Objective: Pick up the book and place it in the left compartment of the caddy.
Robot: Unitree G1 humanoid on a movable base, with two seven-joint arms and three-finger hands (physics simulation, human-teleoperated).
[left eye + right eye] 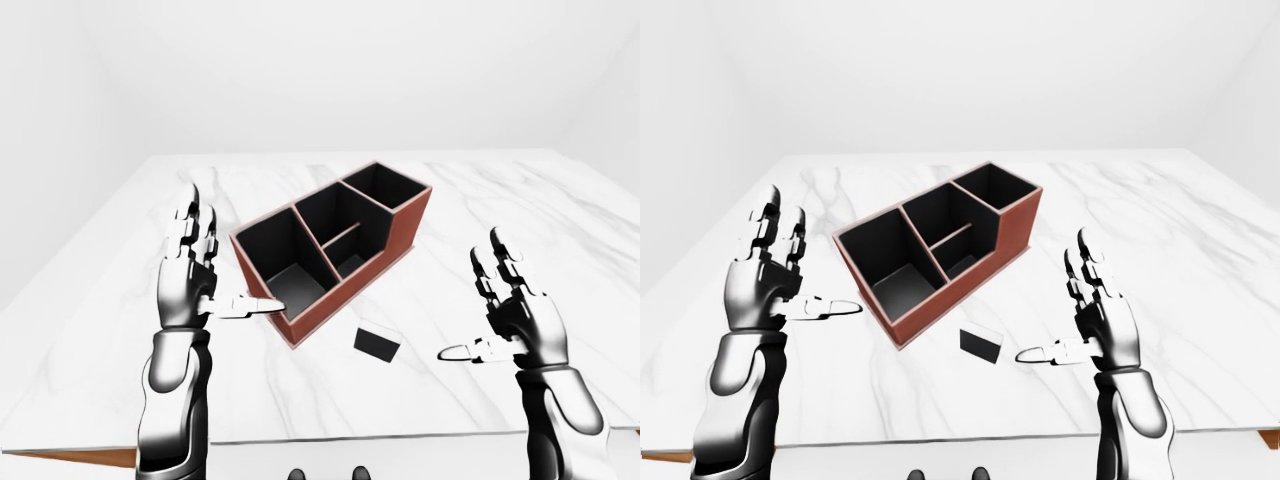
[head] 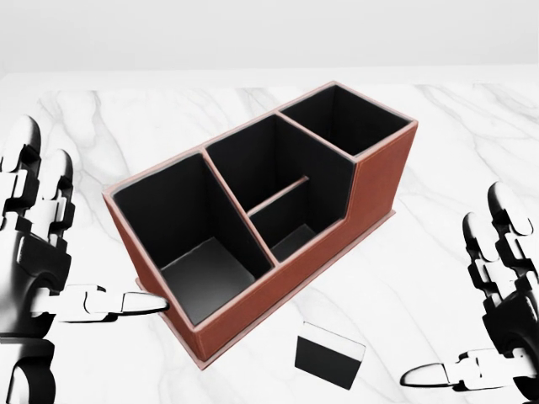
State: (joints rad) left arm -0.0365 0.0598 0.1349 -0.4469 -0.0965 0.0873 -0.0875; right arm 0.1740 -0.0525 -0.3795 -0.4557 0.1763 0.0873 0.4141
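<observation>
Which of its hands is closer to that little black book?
Right. The right hand hangs open just right of the book; the left hand, also open, is across the caddy's near corner.

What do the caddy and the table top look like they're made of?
Caddy: looks like reddish-brown leather or leatherette, matte, with pale stitched-looking edging and a dark lining. Table top: looks like polished white marble with grey veins; a printed finish is possible.

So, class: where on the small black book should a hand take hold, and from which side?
Probably from above, pinching the two broad black faces near the pale top edge. The book stands upright on the marble table, clear of the caddy, so its thin top is exposed. The right hand, open, is nearer.
</observation>
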